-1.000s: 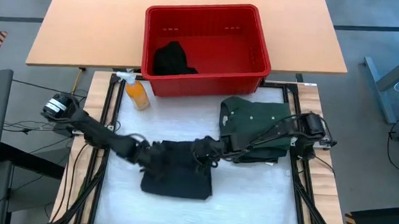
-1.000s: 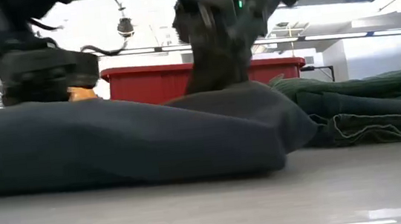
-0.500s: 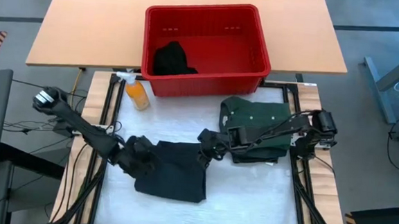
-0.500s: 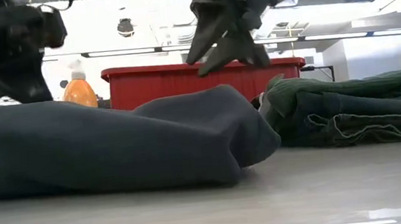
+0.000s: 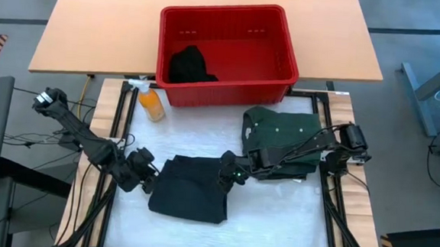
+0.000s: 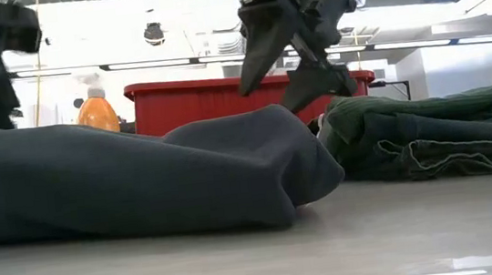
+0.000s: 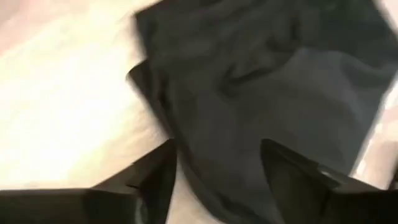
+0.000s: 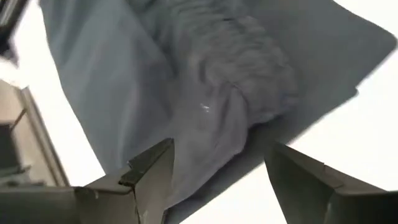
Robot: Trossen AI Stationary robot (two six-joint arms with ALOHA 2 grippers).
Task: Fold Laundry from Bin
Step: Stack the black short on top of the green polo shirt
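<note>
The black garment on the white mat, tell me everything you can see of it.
The black garment is soft, dark charcoal cloth folded into a rough rectangle and lying flat on the white mat, its folded edge rounded and puffy in the low view. The open left hand is at its left edge and the open right hand at its upper right corner; neither grips it. The green garment lies right of it.

Lying folded before the bin (image 5: 227, 53): black trousers (image 5: 191, 197), green piece (image 5: 282, 139) beside; black cloth (image 5: 189, 64) bunching inside.
</note>
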